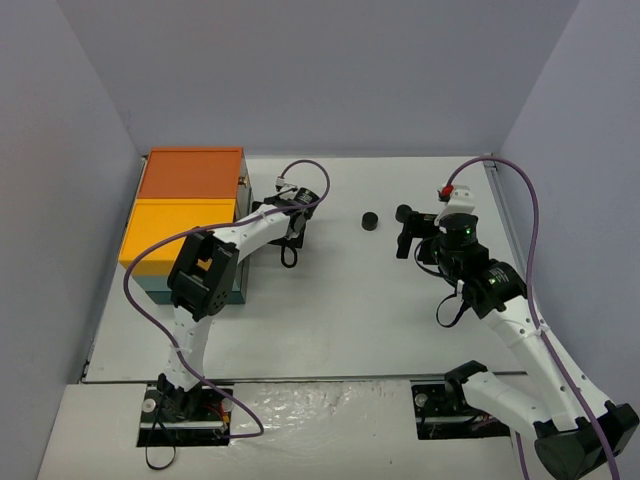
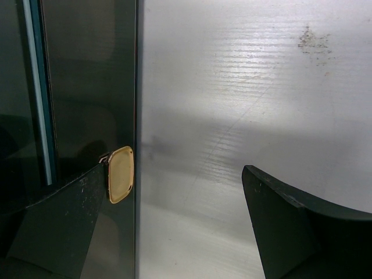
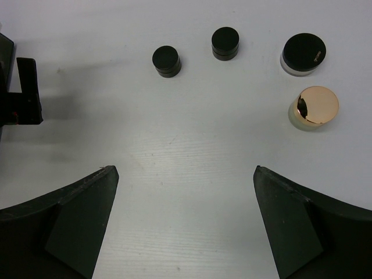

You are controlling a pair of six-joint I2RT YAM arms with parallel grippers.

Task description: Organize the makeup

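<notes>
Two small round black jars [image 3: 167, 61] [image 3: 225, 43], a larger black-lidded jar [image 3: 303, 53] and a gold-lidded jar [image 3: 314, 107] stand on the white table ahead of my right gripper [image 3: 186, 171], which is open and empty. In the top view one black jar [image 1: 370, 220] stands left of the right gripper [image 1: 412, 240], and another [image 1: 403, 212] touches its edge. My left gripper [image 2: 174, 174] is open and empty beside the box's dark wall; it also shows in the top view [image 1: 290, 225]. Brushes, sticks, puff and loop are out of view.
The big orange-topped teal box [image 1: 190, 205] stands at the back left. Its gold latch [image 2: 120, 173] sits right by my left finger [image 2: 64, 226]. The left gripper's black body [image 3: 20, 93] shows at the right wrist view's left edge.
</notes>
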